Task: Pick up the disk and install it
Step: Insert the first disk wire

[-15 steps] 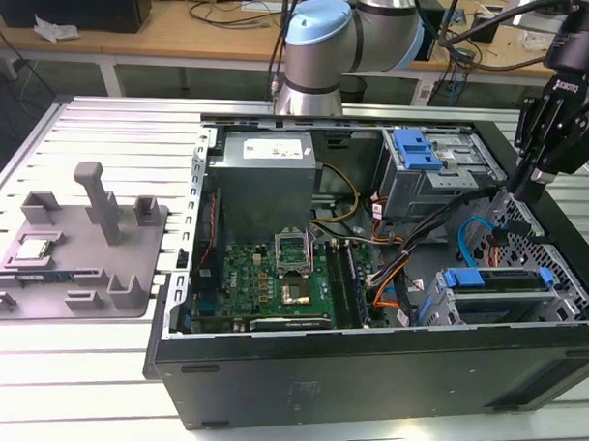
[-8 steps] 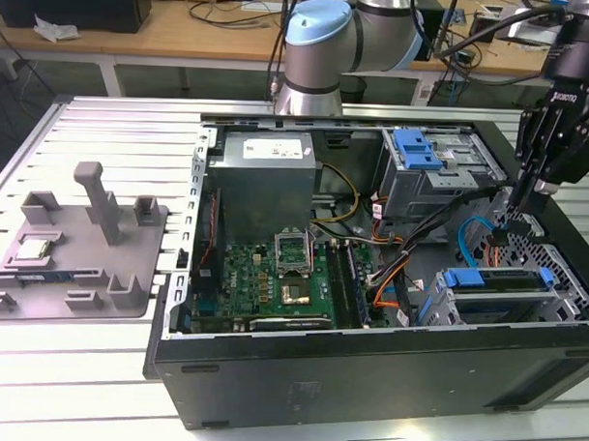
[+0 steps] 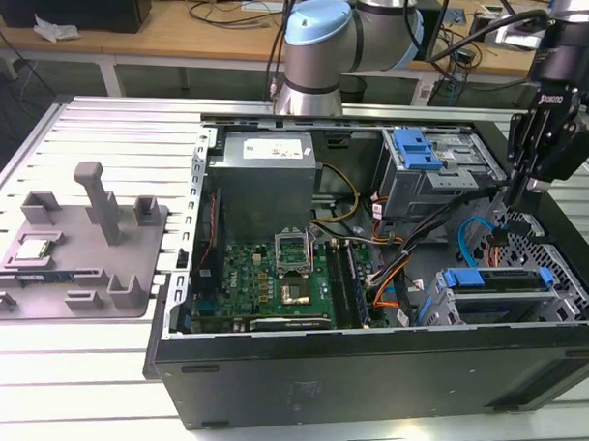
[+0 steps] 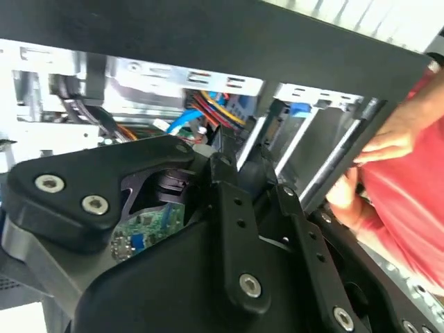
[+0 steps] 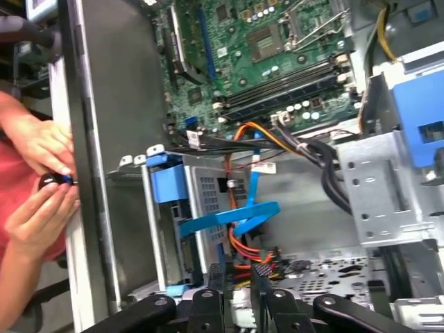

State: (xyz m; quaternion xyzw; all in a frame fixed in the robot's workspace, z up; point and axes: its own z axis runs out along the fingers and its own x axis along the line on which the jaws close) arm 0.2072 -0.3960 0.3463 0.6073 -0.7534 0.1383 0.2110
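Observation:
The disk [image 3: 496, 280] appears as a flat drive with a blue frame edge, lying in the grey drive cage at the case's front corner on the exterior view's right. In the first wrist view its blue tab and silver perforated side [image 5: 205, 191] show inside that cage. My gripper [image 3: 518, 196] hangs just above and behind the cage, over the cable bundle, pointing down. Its dark fingers stand a narrow gap apart in both wrist views [image 5: 238, 276] [image 4: 247, 173], with something between them. A blue flat cable [image 5: 232, 218] runs across in front of the disk.
The open black computer case [image 3: 366, 378] lies on a slatted metal table. A second grey cage with a blue latch [image 3: 418, 147] sits farther back. A grey fixture [image 3: 108, 291] with a small chip lies at the exterior view's left. A person's hands [image 5: 41, 173] hold a small dark object beyond the case's outer wall.

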